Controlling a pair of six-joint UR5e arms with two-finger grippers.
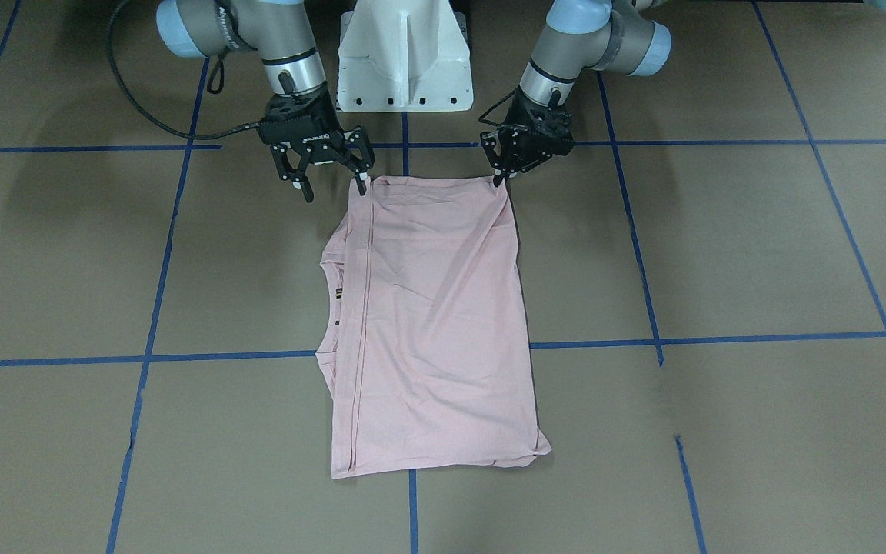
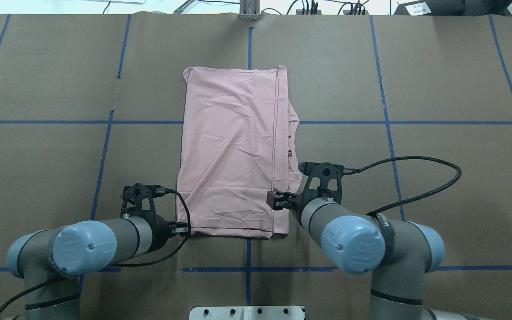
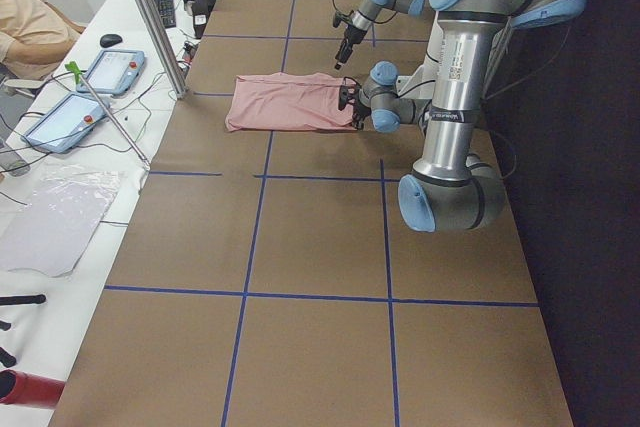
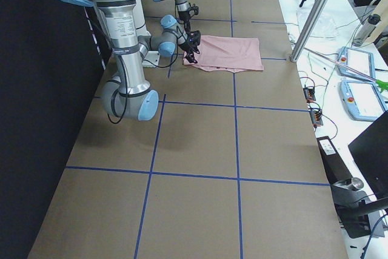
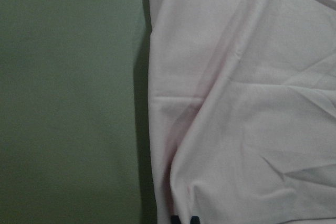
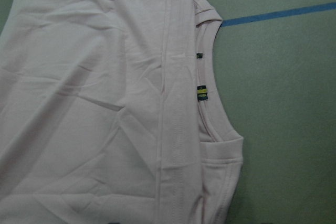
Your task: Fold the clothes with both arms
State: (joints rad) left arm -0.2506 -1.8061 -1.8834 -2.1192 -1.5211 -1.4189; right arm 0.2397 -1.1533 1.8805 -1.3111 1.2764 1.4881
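The T-shirt [image 1: 443,323], soft pale pink cloth folded into a creased rectangle, lay flat on the matte brown bench [image 1: 720,254], stretching away ahead of both grippers. We saw the left gripper [image 1: 500,178] pinched on one near corner. The right gripper [image 1: 335,191] stood spread wide, one fingertip at the other corner.

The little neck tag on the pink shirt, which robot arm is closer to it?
Right. The right gripper is at the shirt's near corner on the neck tag's side; the left gripper is at the opposite near corner.
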